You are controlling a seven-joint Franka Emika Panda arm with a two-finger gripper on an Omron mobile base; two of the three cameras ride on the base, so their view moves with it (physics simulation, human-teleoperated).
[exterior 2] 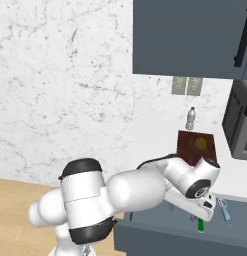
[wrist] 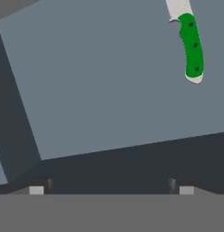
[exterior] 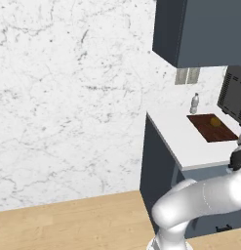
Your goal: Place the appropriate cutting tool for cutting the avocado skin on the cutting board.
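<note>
In the left base view, the board (exterior: 212, 128) lies on the white counter (exterior: 185, 139) at 3 o'clock, with the avocado (exterior: 215, 121) on its far part and a bottle (exterior: 194, 103) just behind it. In the right base view, the arm reaches down past the counter edge; the gripper (exterior 2: 209, 204) sits at 5 o'clock, just above the knife (exterior 2: 200, 225), a peeler (exterior 2: 224, 210) beside it. In the hand view, the knife (wrist: 191, 43) lies at 1 o'clock on a grey drawer floor (wrist: 104, 81), untouched; the fingertips (wrist: 37, 189) are spread wide, holding nothing.
</note>
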